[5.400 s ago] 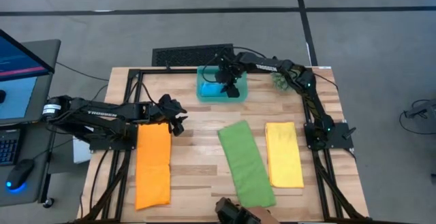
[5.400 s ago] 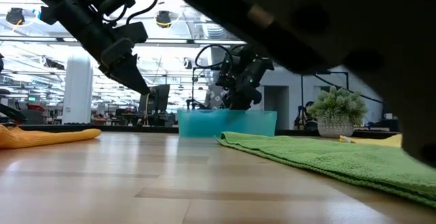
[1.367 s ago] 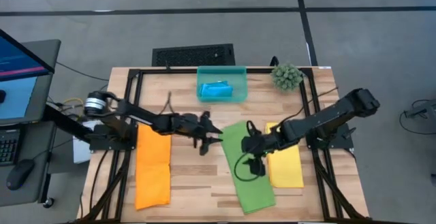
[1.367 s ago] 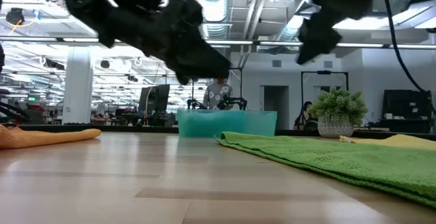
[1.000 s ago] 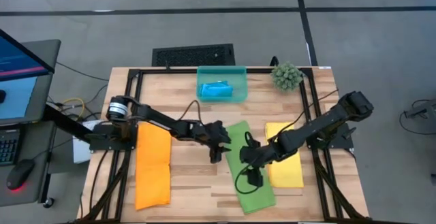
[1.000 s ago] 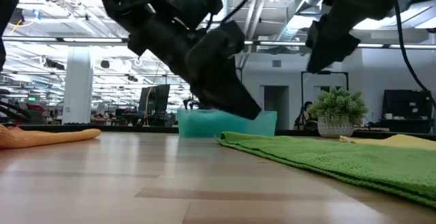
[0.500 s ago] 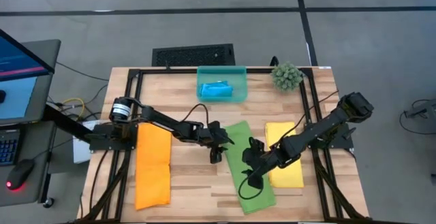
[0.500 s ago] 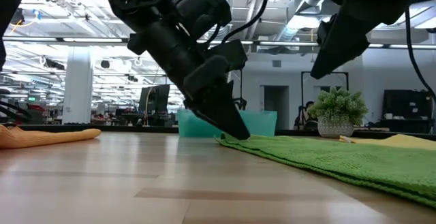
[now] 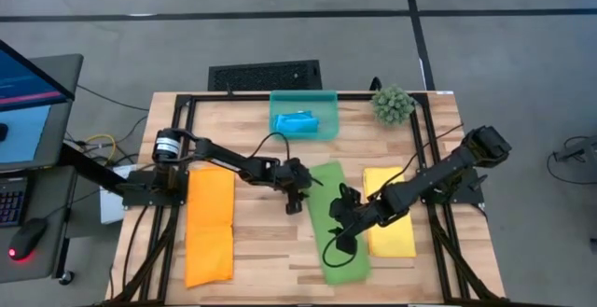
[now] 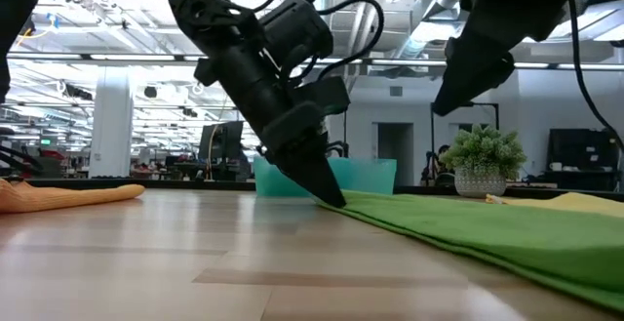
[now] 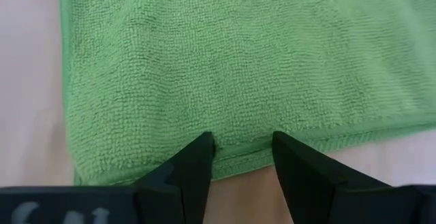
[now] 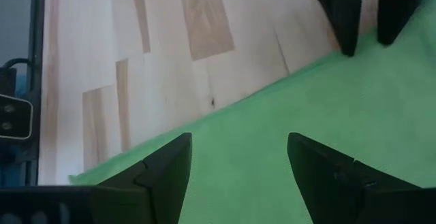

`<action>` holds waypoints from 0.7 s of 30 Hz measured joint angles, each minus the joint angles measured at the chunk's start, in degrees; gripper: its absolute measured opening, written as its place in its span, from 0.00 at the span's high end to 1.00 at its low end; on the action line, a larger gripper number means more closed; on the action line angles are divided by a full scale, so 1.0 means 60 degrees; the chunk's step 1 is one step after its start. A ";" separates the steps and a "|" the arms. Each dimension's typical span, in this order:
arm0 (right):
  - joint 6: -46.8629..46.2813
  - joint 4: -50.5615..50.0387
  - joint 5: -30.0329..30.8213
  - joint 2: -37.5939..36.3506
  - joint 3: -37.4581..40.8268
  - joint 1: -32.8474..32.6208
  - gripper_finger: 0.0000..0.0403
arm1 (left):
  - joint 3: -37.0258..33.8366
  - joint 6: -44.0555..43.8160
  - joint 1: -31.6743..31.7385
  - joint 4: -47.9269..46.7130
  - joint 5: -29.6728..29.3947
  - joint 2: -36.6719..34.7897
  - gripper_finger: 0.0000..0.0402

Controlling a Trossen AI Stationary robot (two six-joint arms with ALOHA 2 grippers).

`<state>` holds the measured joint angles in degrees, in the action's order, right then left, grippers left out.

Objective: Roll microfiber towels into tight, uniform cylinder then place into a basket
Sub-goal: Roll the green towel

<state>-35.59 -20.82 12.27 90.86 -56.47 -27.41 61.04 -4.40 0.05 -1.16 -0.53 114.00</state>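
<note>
The green towel (image 9: 336, 216) lies flat on the table's middle, and it also shows in the low view (image 10: 468, 225). My left gripper (image 9: 297, 197) is open, down at the towel's left long edge near its far left corner (image 11: 76, 173). My right gripper (image 9: 340, 234) is open and hangs above the towel's middle (image 12: 286, 149), clear of it, and shows raised in the low view (image 10: 470, 67). The orange towel (image 9: 210, 225) and the yellow towel (image 9: 390, 216) lie flat on either side of the green one. The teal basket (image 9: 303, 116) at the far edge holds a rolled blue towel (image 9: 297, 122). My left gripper stands with its two open fingertips (image 11: 204, 146) on the green towel just inside its left long edge (image 11: 242, 157), near the far left corner. The fingers slant down from above and from the table's left (image 10: 327, 192). The towel lies flat on the table.
A spiky green plant ball (image 9: 393, 104) stands at the far right corner. A black frame (image 9: 177, 158) runs round the table's sides. Bare wood shows between the orange and green towels (image 9: 266, 242).
My left gripper has come down and toward the table's right, onto the green towel's left edge, its fingers open. My right gripper has moved far toward the table's near side, to above the green towel.
</note>
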 joint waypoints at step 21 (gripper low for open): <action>-0.0074 -0.0255 0.0477 -0.0002 -0.0004 0.0710 0.34 | -0.0142 0.1033 0.0108 -0.3387 -0.2012 -0.1989 0.62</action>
<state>-36.04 -22.35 15.14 90.85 -56.49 -23.15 60.19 1.80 0.69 -21.48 -12.60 102.06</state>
